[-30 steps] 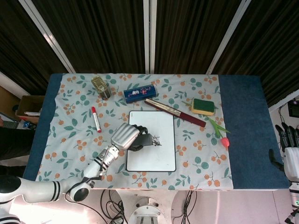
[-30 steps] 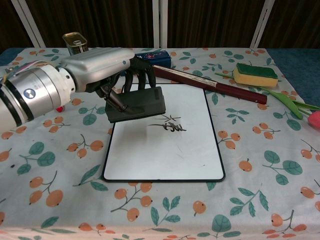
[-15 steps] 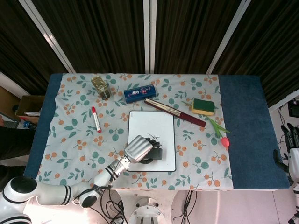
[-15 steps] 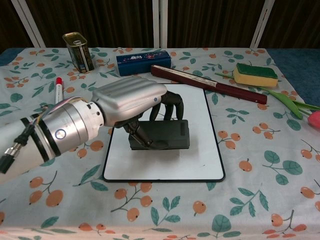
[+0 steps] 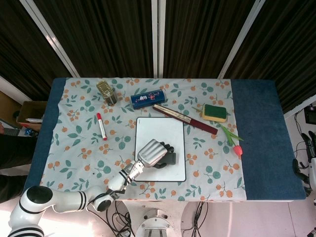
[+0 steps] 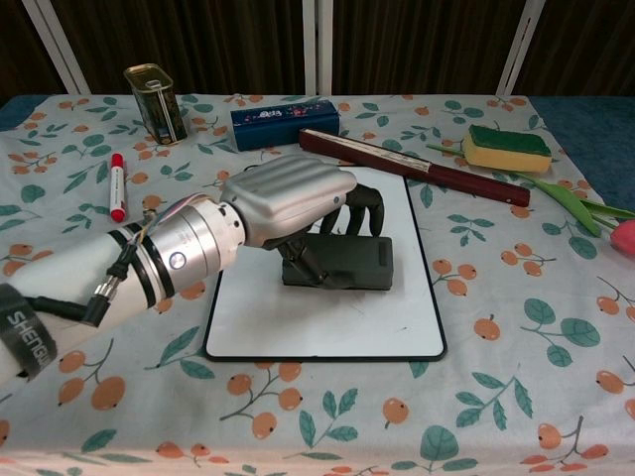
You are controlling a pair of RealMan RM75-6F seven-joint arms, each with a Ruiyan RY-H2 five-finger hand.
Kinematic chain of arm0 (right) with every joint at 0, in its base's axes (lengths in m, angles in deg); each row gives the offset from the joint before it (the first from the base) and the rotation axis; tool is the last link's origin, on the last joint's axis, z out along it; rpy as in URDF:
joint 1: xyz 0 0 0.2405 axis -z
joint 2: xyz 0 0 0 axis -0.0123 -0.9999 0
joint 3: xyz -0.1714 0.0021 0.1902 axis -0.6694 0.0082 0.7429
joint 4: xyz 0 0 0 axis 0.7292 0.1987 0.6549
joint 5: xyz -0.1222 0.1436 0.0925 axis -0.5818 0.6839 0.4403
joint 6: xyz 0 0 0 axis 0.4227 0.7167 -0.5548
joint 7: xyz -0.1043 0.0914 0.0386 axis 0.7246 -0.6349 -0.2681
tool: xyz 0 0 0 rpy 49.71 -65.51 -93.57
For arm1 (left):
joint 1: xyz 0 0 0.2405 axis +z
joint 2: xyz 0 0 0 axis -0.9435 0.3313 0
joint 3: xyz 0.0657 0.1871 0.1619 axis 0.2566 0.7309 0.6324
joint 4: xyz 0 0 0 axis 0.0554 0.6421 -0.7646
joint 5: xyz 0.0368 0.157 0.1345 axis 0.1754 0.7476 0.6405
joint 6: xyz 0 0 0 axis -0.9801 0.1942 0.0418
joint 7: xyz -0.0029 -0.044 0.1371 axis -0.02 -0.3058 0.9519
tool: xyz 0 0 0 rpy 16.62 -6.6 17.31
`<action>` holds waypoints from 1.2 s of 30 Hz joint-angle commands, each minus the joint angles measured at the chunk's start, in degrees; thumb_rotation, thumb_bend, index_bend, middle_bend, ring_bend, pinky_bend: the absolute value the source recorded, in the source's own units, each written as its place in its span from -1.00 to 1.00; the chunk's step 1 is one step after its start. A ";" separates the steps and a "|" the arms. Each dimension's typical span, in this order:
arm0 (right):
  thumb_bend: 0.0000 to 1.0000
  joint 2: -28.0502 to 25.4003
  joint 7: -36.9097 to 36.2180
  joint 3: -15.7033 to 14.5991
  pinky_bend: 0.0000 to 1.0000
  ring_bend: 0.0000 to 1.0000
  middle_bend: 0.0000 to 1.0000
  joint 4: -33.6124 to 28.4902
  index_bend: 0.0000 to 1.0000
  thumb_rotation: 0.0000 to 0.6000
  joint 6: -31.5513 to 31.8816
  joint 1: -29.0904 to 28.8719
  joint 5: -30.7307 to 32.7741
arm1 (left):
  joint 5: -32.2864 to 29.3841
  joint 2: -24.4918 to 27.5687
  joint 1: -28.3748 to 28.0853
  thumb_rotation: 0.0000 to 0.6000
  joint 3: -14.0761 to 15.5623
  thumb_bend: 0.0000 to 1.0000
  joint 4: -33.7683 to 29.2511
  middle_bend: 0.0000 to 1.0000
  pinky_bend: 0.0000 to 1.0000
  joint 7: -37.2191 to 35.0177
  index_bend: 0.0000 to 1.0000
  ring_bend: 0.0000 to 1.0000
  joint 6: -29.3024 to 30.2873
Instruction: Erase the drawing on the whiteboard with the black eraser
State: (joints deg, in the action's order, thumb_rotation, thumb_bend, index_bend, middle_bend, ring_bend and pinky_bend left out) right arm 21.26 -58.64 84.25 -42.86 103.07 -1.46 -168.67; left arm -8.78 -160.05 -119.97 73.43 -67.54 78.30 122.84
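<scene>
My left hand (image 6: 298, 203) (image 5: 154, 153) grips the black eraser (image 6: 347, 262) (image 5: 169, 159) and presses it flat on the whiteboard (image 6: 327, 317) (image 5: 165, 129), near the board's middle. No drawing shows on the bare white surface around the eraser; what lies under the eraser and hand is hidden. A faint smudge remains near the board's lower right. My right hand (image 5: 311, 150) shows only at the far right edge of the head view, off the table, too cut off to read.
Around the board lie a red marker (image 6: 116, 185), a tin can (image 6: 156, 101), a blue box (image 6: 285, 123), a dark red folded fan (image 6: 417, 166), a green-and-yellow sponge (image 6: 505, 147) and a toy flower (image 6: 605, 226).
My left hand brought the eraser down onto the board and swept it over the drawing toward the right; the black scribble seen one second ago no longer shows.
</scene>
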 commanded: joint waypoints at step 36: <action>-0.23 -1.09 2.01 0.29 -1.00 -1.00 -1.00 -2.53 -1.00 1.00 1.06 0.59 -0.44 | 2.52 -4.22 -3.67 1.00 -2.61 0.06 20.56 0.21 0.57 -20.34 0.03 0.25 -1.28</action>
State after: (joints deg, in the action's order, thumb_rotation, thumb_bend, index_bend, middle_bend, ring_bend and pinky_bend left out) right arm 20.18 -56.60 84.53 -45.44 104.12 -0.91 -169.16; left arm -6.60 -163.96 -123.53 70.65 -46.51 57.95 121.23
